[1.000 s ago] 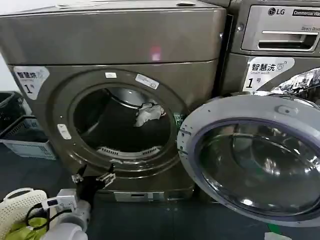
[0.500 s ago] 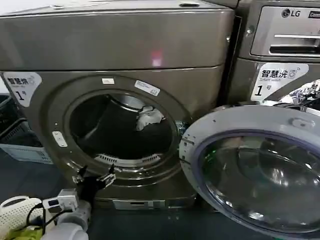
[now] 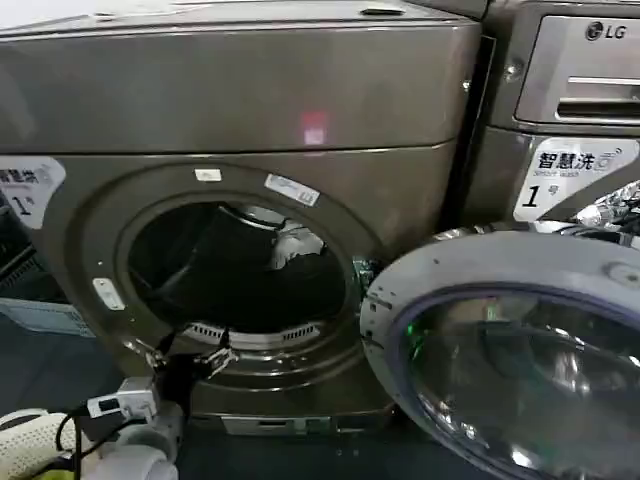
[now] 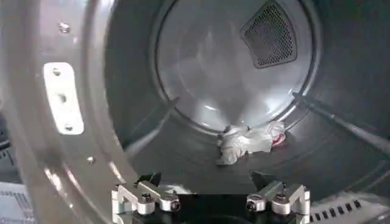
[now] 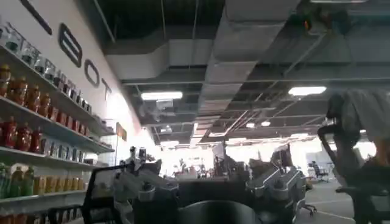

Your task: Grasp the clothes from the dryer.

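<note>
Clothes [image 4: 248,141] lie on the drum floor, deep inside the dryer [image 3: 240,110], straight ahead of my left tool [image 4: 210,202], which is open at the porthole's lower rim; reach inward.

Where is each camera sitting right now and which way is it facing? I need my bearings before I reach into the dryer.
Head view: on the head, facing forward and down at the dryer with its door swung open; the left gripper is at the porthole's lower rim.
Left wrist view: on the left wrist, looking into the drum at the clothes; the open left gripper is in front.
Right wrist view: on the right wrist, facing away across a room with shelves; the open right gripper is in front.
Shared: head and left wrist views both show the clothes and left gripper.
</note>
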{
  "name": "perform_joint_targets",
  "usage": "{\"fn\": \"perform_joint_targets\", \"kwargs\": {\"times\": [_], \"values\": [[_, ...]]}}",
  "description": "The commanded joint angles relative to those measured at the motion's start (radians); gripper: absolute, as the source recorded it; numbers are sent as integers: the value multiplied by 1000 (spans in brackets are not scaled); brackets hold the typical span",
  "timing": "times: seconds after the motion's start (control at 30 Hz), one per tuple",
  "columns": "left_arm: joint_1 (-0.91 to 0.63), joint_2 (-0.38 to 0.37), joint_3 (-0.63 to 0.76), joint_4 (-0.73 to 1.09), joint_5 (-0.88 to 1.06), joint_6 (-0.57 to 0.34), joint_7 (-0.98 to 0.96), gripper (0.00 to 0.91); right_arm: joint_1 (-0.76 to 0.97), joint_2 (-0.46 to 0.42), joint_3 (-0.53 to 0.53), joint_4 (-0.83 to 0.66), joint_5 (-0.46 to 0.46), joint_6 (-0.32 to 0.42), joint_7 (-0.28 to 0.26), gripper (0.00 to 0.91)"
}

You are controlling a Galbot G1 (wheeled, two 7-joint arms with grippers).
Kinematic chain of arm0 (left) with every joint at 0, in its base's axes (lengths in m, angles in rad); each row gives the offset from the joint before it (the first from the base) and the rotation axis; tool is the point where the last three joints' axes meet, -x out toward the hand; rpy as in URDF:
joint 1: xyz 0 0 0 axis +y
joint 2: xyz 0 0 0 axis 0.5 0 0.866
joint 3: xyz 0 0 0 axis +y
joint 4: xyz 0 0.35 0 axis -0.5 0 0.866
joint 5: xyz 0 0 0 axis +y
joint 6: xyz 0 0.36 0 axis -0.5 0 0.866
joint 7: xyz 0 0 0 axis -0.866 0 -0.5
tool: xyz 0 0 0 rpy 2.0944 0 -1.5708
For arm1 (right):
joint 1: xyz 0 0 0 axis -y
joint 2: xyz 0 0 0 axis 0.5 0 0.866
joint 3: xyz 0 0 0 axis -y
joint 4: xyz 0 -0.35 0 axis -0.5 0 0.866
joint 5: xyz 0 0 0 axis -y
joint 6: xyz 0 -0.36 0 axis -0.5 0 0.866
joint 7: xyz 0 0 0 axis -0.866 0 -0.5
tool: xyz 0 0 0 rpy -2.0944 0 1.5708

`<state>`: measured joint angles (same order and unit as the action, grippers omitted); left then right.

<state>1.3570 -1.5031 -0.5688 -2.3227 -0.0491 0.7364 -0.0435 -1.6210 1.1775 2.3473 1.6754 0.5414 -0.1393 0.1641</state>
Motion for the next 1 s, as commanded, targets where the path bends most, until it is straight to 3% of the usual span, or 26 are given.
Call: {"fn": "perform_joint_targets", "kwargs": {"times": [0.03,1.0], "values": [[1,0,1,2,3,49,0,907,0,1,0,0,0,1,0,907],[2,-9,6,14,9,49,3,907,-4,-1,0,-13,-10,9,-5,907]]}}
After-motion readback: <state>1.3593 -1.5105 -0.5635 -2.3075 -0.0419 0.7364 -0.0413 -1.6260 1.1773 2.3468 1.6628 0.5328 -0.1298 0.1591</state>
